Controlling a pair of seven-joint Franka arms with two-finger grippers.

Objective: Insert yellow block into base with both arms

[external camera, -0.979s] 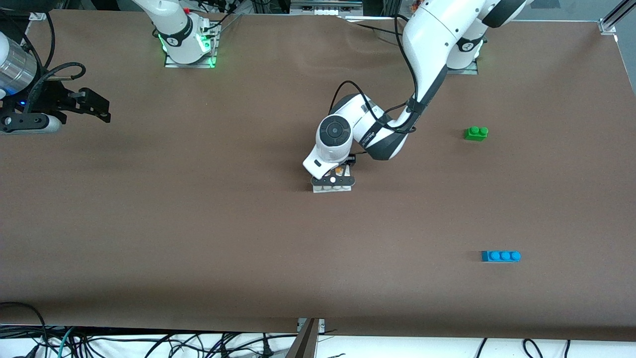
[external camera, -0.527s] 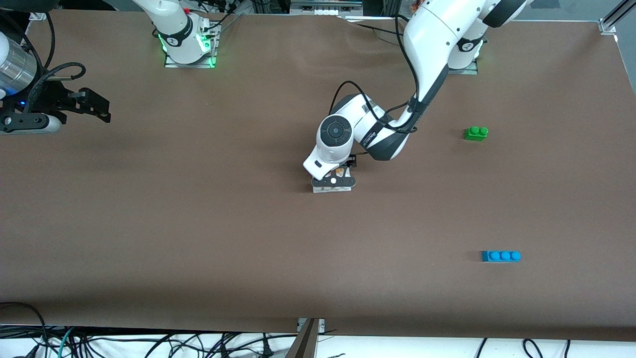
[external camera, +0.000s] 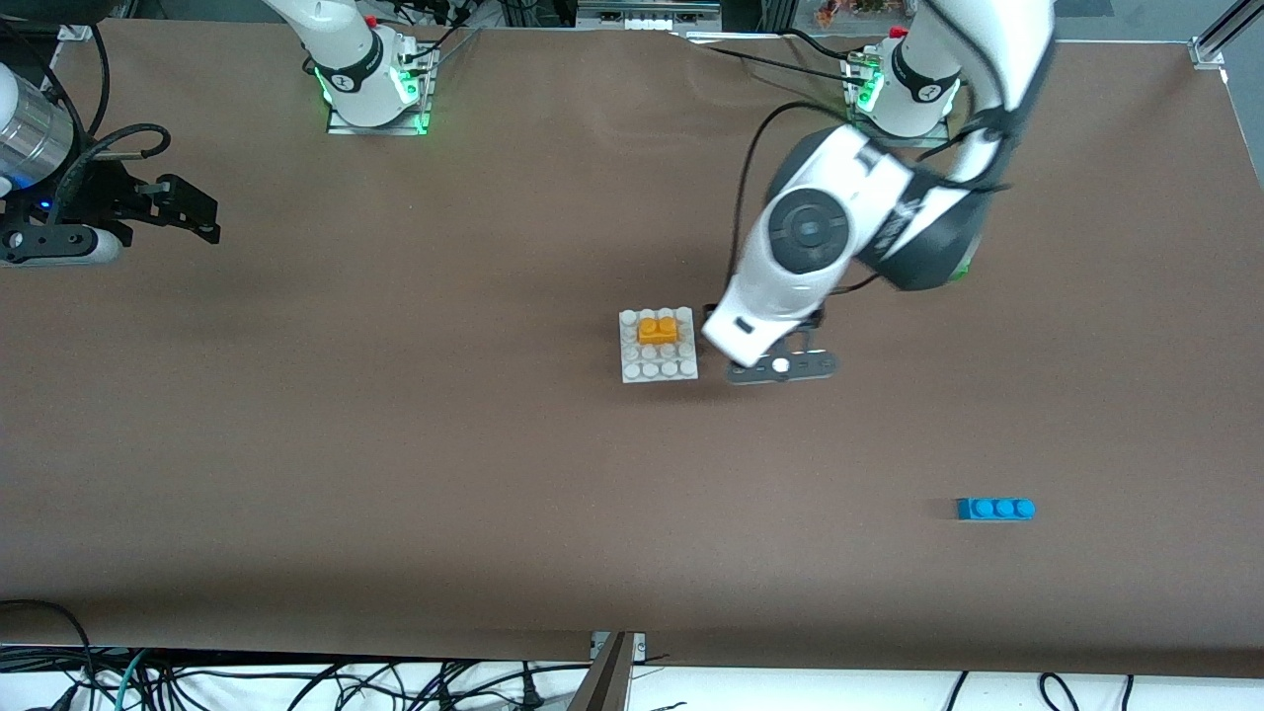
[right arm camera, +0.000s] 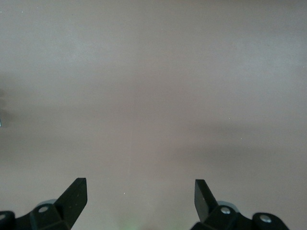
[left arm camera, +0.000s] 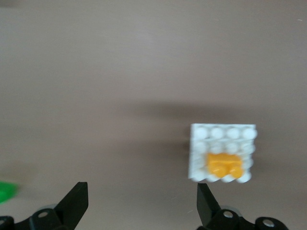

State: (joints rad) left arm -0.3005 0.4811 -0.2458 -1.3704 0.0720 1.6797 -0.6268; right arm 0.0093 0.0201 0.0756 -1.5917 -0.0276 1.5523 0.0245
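Note:
The yellow block (external camera: 660,329) sits seated on the white base (external camera: 671,367) in the middle of the table, in the stud rows on the side toward the arms' bases. Nothing touches either one. My left gripper (external camera: 780,363) hangs in the air beside the base, toward the left arm's end of the table. In the left wrist view it (left arm camera: 141,191) is open and empty over bare table, with the base (left arm camera: 223,134) and the block (left arm camera: 223,164) off to one side. My right gripper (external camera: 188,212) waits at the right arm's end, and its wrist view shows it (right arm camera: 140,189) open over bare table.
A blue three-stud brick (external camera: 995,509) lies nearer the front camera, toward the left arm's end. A green brick (left arm camera: 5,191) shows at the edge of the left wrist view; the left arm covers it in the front view. Brown table surface surrounds the base.
My left gripper opened, let go of the yellow block on the base, rose and swung away toward the left arm's end. The right arm has not moved.

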